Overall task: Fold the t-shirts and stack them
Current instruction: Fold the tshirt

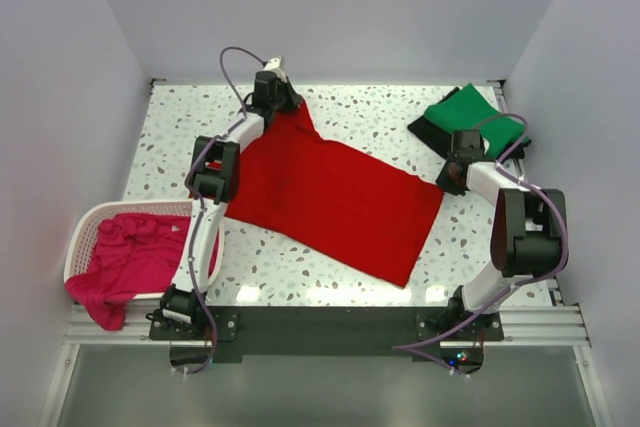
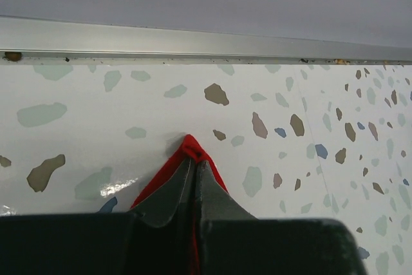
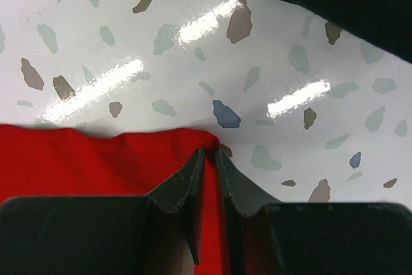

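Observation:
A red t-shirt (image 1: 330, 197) lies spread flat across the middle of the table. My left gripper (image 1: 283, 104) is shut on its far left corner (image 2: 191, 149), near the back rail. My right gripper (image 1: 447, 182) is shut on its right corner (image 3: 209, 141). A folded green t-shirt (image 1: 465, 115) lies on a black one (image 1: 425, 130) at the back right. A magenta-pink t-shirt (image 1: 125, 257) is heaped in the white basket (image 1: 88, 222) at the near left.
The aluminium back rail (image 2: 193, 42) runs just beyond the left gripper. The green and black stack sits close behind the right arm. The basket stands beside the left arm's base.

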Controlling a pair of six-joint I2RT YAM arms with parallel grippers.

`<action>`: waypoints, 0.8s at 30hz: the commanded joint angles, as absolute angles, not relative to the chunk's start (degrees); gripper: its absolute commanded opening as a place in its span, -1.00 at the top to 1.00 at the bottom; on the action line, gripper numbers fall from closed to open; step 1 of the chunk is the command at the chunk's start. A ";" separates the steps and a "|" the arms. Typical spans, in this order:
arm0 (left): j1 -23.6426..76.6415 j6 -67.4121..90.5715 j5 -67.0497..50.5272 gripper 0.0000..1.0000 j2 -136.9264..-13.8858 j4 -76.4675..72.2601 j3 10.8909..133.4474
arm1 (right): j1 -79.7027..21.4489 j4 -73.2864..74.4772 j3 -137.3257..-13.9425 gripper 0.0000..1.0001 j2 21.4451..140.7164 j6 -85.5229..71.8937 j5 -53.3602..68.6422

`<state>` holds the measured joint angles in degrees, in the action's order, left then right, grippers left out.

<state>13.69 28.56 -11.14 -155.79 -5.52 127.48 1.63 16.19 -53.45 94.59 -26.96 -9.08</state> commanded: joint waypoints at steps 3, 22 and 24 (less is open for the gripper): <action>13.89 28.74 -11.16 1.00 -151.35 -8.70 124.81 | 1.85 15.38 -53.79 0.70 92.29 -26.72 -12.74; 12.04 31.73 -14.59 1.00 -141.07 -14.68 115.32 | 1.85 15.91 -54.93 1.00 95.36 -25.93 -10.11; 11.87 31.99 -14.94 1.00 -139.84 -16.16 113.12 | 1.93 16.08 -54.32 1.00 94.05 -25.75 -10.54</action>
<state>12.84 30.79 -13.34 -145.43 -11.29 115.09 1.67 16.45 -53.45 95.74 -26.72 -10.28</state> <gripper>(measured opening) 0.051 0.010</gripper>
